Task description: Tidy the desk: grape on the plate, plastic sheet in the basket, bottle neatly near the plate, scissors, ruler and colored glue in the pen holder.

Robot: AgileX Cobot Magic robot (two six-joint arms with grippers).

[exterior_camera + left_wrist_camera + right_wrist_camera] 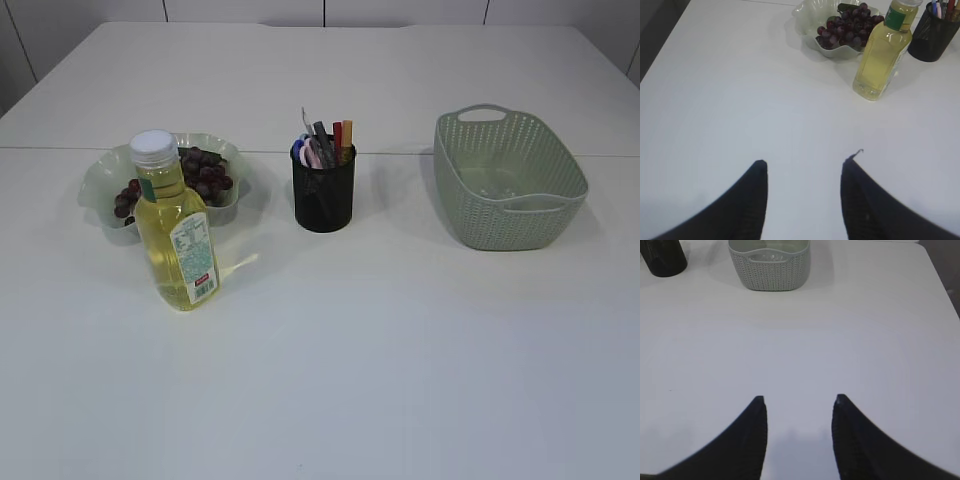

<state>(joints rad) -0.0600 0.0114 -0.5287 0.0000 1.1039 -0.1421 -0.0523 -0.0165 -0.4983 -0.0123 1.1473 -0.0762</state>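
Observation:
Dark purple grapes [203, 173] [847, 28] lie in a pale wavy-edged plate [100, 180] [807, 20] at the left. A bottle [175, 228] [882, 50] of yellow liquid with a white cap stands upright just in front of the plate. The black mesh pen holder [323, 195] [931, 35] [662, 257] holds scissors [303, 150], a grey ruler [322, 140] and colored glue sticks [342, 137]. A clear plastic sheet [505, 185] [767, 257] lies inside the grey-green basket [508, 215] [771, 271]. My left gripper [803, 162] and right gripper [798, 399] are both open over bare table with nothing between their fingers.
The white table [400, 370] has a seam running across behind the objects. Its left edge [660, 45] shows in the left wrist view and its right edge [945, 285] in the right wrist view. Neither arm appears in the exterior view.

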